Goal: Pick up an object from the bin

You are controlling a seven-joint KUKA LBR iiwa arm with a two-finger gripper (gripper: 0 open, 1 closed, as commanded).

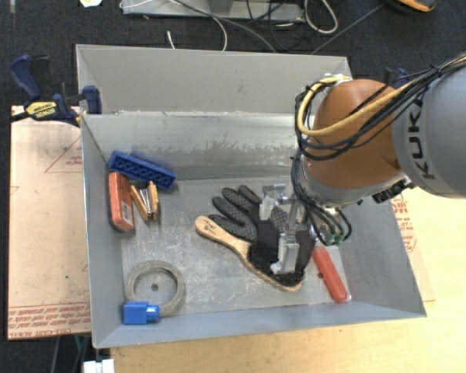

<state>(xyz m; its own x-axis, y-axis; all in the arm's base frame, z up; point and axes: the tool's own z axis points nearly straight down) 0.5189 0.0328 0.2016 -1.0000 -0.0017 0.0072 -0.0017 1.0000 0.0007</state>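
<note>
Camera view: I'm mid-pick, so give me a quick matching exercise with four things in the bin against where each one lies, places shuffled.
Things
1. tape roll
2. red pen
3. long blue block
4. wooden brush

Places
A. upper left of the bin floor, against the back wall
B. middle of the bin, its bristle head under the gripper
C. lower left of the bin floor
D. lower right, just beside the gripper

Pairs: 1-C, 2-D, 3-A, 4-B
</note>
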